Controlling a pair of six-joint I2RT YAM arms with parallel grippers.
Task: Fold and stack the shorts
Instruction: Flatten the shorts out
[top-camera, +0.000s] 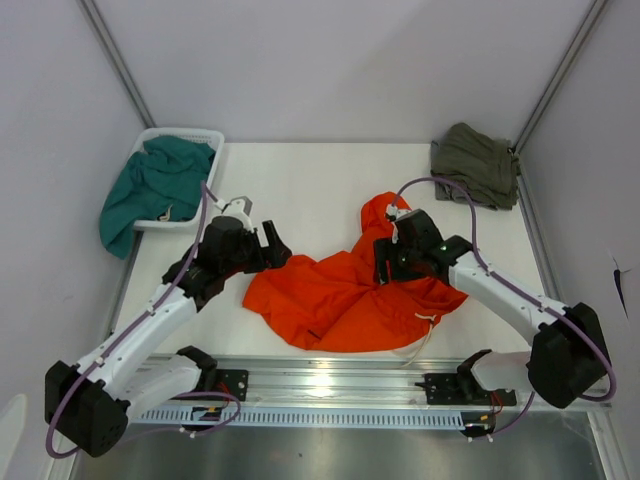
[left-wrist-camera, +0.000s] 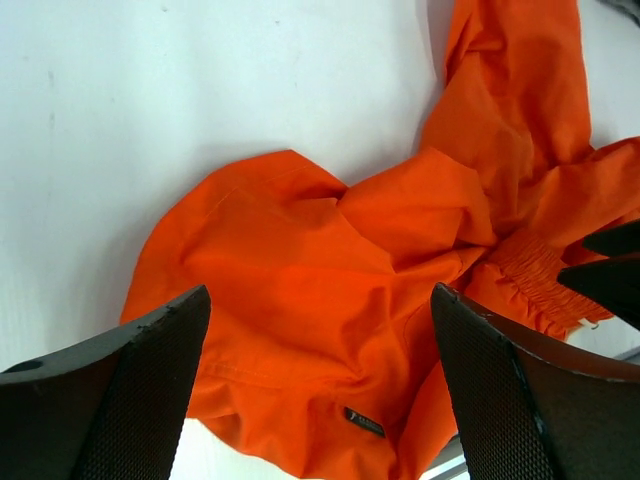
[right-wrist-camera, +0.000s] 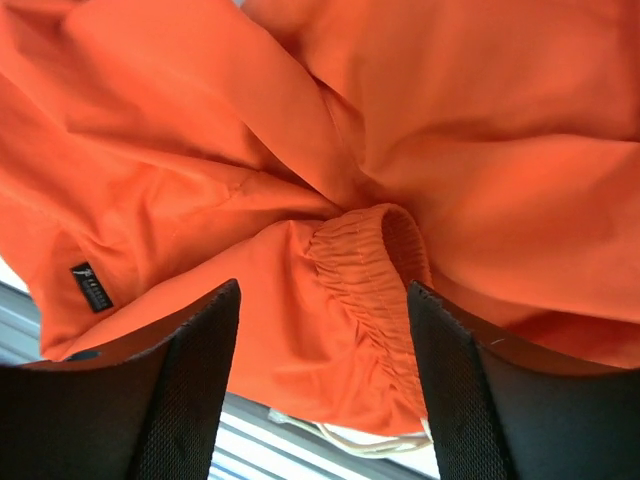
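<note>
The orange shorts (top-camera: 340, 295) lie crumpled on the white table's middle, one part reaching up toward the back. My left gripper (top-camera: 272, 243) is open, hovering at the shorts' left edge; in the left wrist view the orange fabric (left-wrist-camera: 300, 290) and its small dark hem tag (left-wrist-camera: 364, 421) lie between the wide-apart fingers (left-wrist-camera: 140, 390). My right gripper (top-camera: 385, 268) is open over the shorts' middle; in the right wrist view the gathered elastic waistband (right-wrist-camera: 375, 290) and white drawstring (right-wrist-camera: 350, 440) lie between the fingers (right-wrist-camera: 190, 380). Neither holds cloth.
A white basket (top-camera: 160, 140) at the back left holds a teal garment (top-camera: 150, 190) spilling over its left side. An olive-green garment (top-camera: 477, 165) lies folded at the back right corner. A metal rail (top-camera: 330, 385) runs along the near table edge.
</note>
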